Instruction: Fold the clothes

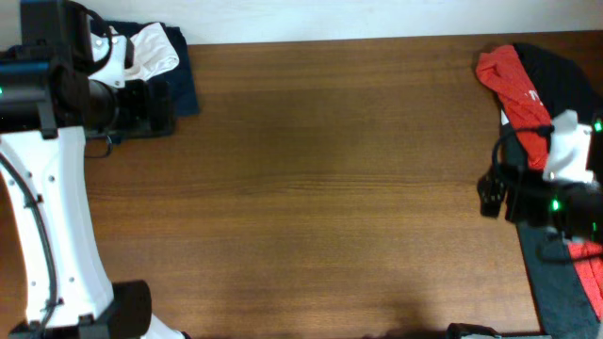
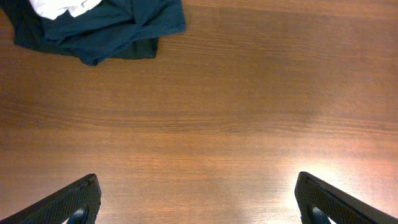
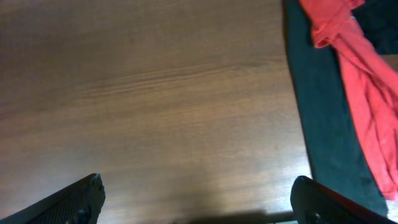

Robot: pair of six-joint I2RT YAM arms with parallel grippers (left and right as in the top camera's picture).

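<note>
- Brown wood table (image 1: 330,188), clothes only at its two ends, bare grain between.
- At the left gripper (image 2: 198,193): jaws spread wide, nothing held, bare wood below.
- Just past it, at the back left corner: crumpled navy garment (image 2: 106,28), with the white shirt (image 2: 62,6) bunched on top and touching it.
- At the right gripper (image 3: 196,193): also spread wide and empty, over bare wood.
- Off to its side: red garment (image 3: 357,81) rumpled along black fabric (image 3: 317,124), lying on it near the right edge.
- Judged progress: folding not begun, nothing spread flat yet.
- Risk 1: a pinch into the left pile catching navy and white together, since they are stacked and wrinkled, and dragging out two garments.
- Risk 2: same on the right, with the black layer likely to follow a pull on the red.
- Risk 3: a grab mid-bundle instead of at a hem or shoulder, leaving the shirt balled up.
- Risk 4: left pile partly hidden under the arm from overhead, so its layout is hard to read.
- Risk 5: a tug toward the right edge sliding fabric off the table.
</note>
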